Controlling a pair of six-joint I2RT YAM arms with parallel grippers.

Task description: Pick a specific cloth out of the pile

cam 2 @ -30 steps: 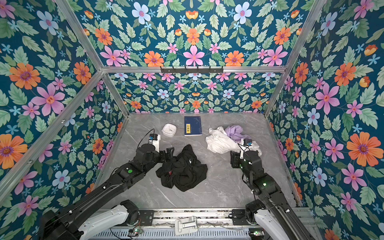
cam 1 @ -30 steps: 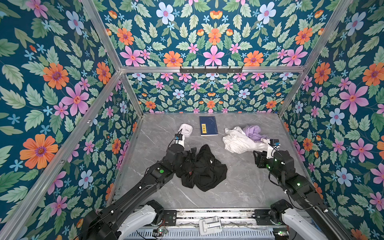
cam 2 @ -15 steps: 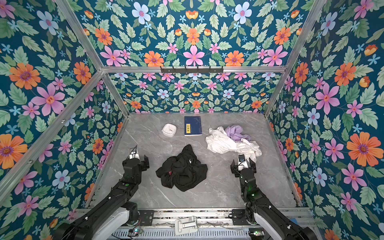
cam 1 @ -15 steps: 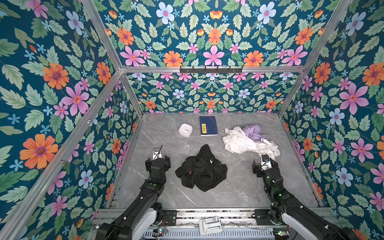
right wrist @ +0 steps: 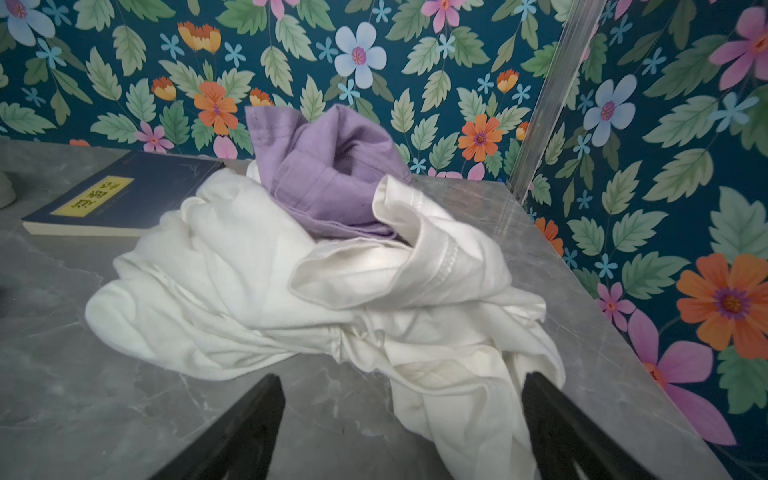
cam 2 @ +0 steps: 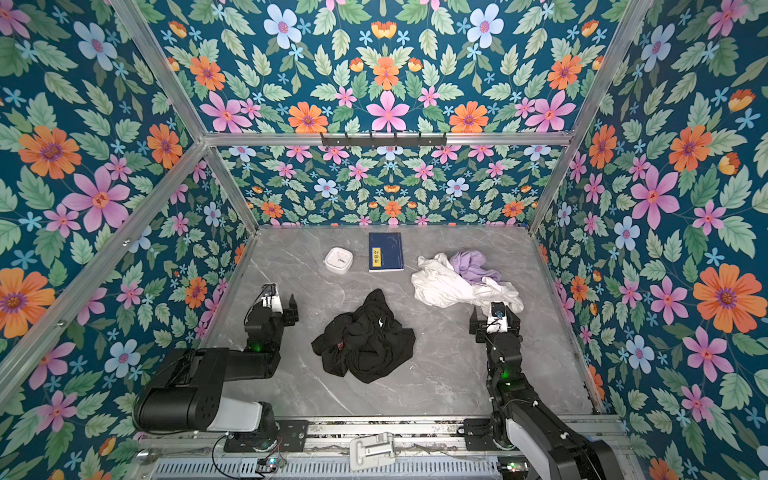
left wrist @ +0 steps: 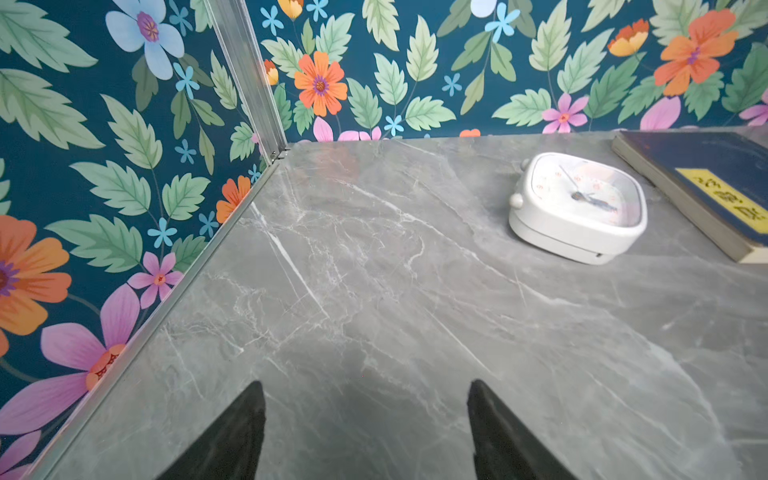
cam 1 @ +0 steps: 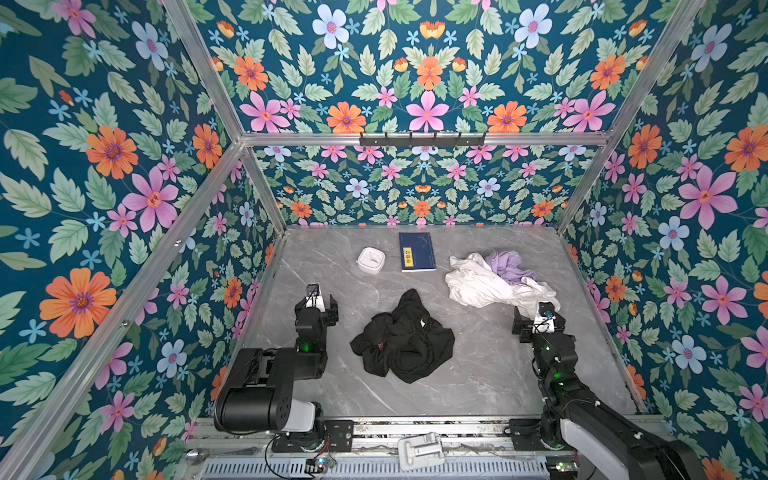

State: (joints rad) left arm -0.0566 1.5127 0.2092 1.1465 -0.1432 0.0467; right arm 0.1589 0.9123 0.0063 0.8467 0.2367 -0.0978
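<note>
Left claw: fingers stand apart with nothing between them. The left wrist view confirms this, the claw framing bare grey tabletop. It sits low near the left wall.

Right claw: fingers likewise spread and gripping nothing. In the right wrist view the claw faces the pile directly. A trailing end of the white garment reaches in between the fingers, close against one of them. Contact cannot be confirmed.

The cloth, black and crumpled, lies flat on the tabletop between the two claws, nearer the left one, with a clear gap to each. Both top views agree on this position. A small white tag shows on its upper folds. The cloth lies apart from the pile, neither held nor touched.

The pile sits just ahead of the right claw. The lavender garment rests on the white one, on the side away from the claw.

A white clock lies ahead of the left claw, with a blue book just beside it.
</note>
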